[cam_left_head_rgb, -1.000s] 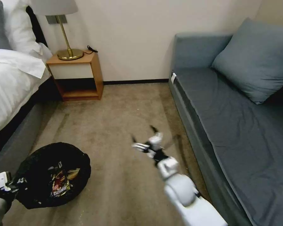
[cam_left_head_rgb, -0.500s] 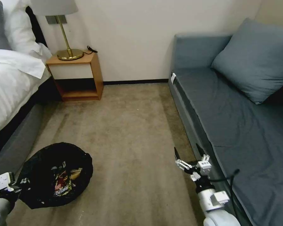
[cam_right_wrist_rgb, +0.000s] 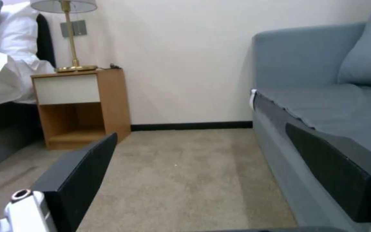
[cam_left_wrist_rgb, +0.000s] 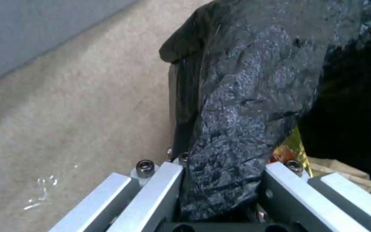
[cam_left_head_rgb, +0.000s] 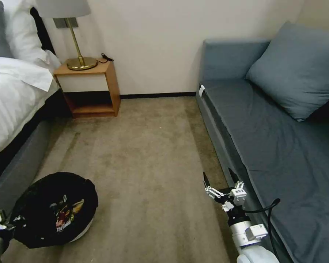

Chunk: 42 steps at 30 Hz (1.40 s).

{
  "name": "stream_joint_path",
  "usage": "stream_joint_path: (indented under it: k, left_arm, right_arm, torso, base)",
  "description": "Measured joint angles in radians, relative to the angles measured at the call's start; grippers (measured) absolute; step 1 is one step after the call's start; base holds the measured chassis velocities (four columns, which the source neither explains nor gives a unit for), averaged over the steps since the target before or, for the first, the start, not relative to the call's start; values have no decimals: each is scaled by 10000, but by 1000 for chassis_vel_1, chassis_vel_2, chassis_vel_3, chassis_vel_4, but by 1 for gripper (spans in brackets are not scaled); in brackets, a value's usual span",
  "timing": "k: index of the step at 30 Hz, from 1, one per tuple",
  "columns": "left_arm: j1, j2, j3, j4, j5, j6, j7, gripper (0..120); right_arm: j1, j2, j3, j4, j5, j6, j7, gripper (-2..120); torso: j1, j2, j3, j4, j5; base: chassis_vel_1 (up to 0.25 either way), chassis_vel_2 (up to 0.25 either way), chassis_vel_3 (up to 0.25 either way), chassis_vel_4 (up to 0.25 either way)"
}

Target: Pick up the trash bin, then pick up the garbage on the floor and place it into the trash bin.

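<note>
Clamping the bag-covered rim of the trash bin (cam_left_head_rgb: 55,212), the left tool (cam_left_wrist_rgb: 220,180) holds it low over the floor (cam_left_head_rgb: 146,153) beside the bed (cam_left_head_rgb: 14,95). Wrappers (cam_left_head_rgb: 64,217) inside carry unreadable print. The right tool (cam_left_head_rgb: 221,179) hangs spread wide, holding nothing, near the sofa (cam_left_head_rgb: 281,146).

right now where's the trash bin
In the head view the trash bin is low on the robot's left, on the carpet beside the bed frame, with the left hand shut on its bag-covered rim.
</note>
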Motion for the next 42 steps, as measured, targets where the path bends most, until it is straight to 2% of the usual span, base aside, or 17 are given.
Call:
stream_joint_path:
  k: [1, 7, 11, 17, 19, 21, 24, 25, 29, 30, 31, 34, 35, 38, 39, 40, 42]
  left_arm:
    - [-186, 63, 21, 300, -63, -18, -78, 3]
    - [-339, 221, -2, 609, -214, -1, -204, 4]
    - [-400, 247, -52, 712, -223, -29, -311, 23]
    - [-314, 259, -256, 493, -194, 79, -217, 39]
    - [-222, 292, -389, 288, -158, 128, -163, 50]
    - [-182, 292, -430, 192, -145, 138, -138, 52]
    - [138, 140, -655, -724, 19, 193, 141, 69]
    - [138, 140, -655, -724, 19, 193, 141, 69]
    - [460, -196, -466, -1711, 577, -222, 879, 88]
    - [460, -196, -466, -1711, 577, -222, 879, 88]
    - [542, -278, -339, -1898, 835, -432, 1045, 90]
    - [997, -667, 654, -2724, 2635, -2330, 1727, 99]
    - [997, -667, 654, -2724, 2635, -2330, 1727, 99]
    - [1257, -1085, 1156, -3170, 4179, -4514, 2046, 100]
    - [1363, -1214, 1273, -3274, 4496, -5082, 2124, 100]
    - [1363, -1214, 1273, -3274, 4496, -5082, 2124, 100]
    - [1745, -1580, 1628, -3601, 5266, -6315, 2318, 100]
  right_arm:
    - [6, 0, -4, -5, 1, -7, 2, 100]
    - [21, -2, -18, -12, 2, -23, 4, 100]
    - [29, -2, -27, -18, 3, -33, 6, 100]
    - [34, -2, -31, -21, 2, -39, 9, 100]
    - [35, -2, -33, -23, 2, -41, 11, 100]
    - [35, -2, -34, -23, 2, -42, 11, 100]
    - [39, -3, -37, -26, 2, -45, 14, 100]
    - [39, -3, -37, -26, 2, -45, 14, 100]
    - [41, -2, -39, -27, 2, -46, 18, 100]
    - [41, -2, -39, -27, 2, -46, 18, 100]
    - [41, -2, -38, -27, 2, -46, 18, 100]
    - [41, -1, -39, -27, 2, -46, 19, 100]
    - [41, -1, -39, -27, 2, -46, 19, 100]
    - [42, -2, -40, -28, 1, -47, 20, 100]
    - [42, -2, -39, -27, 1, -47, 21, 100]
    - [42, -2, -39, -27, 1, -47, 21, 100]
    - [42, -2, -40, -28, 2, -47, 21, 100]
  torso:
    - [0, 0, 0, -1, -1]
    - [0, 0, 0, 0, 2]
    - [1, 0, 0, 0, 2]
    - [0, 0, 0, 1, 3]
    - [0, 0, 0, 0, 2]
    - [1, 0, 0, 0, 2]
    - [0, 0, 0, 1, 3]
    - [0, 0, 0, 1, 3]
    - [0, 0, 0, 0, 4]
    - [0, 0, 0, 0, 4]
    - [0, 0, 0, 0, 3]
    - [1, 0, 0, -1, -1]
    - [1, 0, 0, -1, -1]
    - [1, 0, -1, -1, 6]
    - [1, 0, 0, -1, 0]
    - [1, 0, 0, -1, 0]
    - [0, 0, 0, 0, 5]
  base:
    - [0, 0, 0, 0]
    - [0, 0, 0, 0]
    - [0, 0, 0, 0]
    - [0, 0, 0, 0]
    - [0, 0, 0, 0]
    - [0, 0, 0, 0]
    - [0, 0, 0, 0]
    - [0, 0, 0, 0]
    - [0, 0, 0, 0]
    - [0, 0, 0, 0]
    - [0, 0, 0, 0]
    - [0, 0, 0, 0]
    - [0, 0, 0, 0]
    - [0, 0, 0, 0]
    - [0, 0, 0, 0]
    - [0, 0, 0, 0]
    - [0, 0, 0, 0]
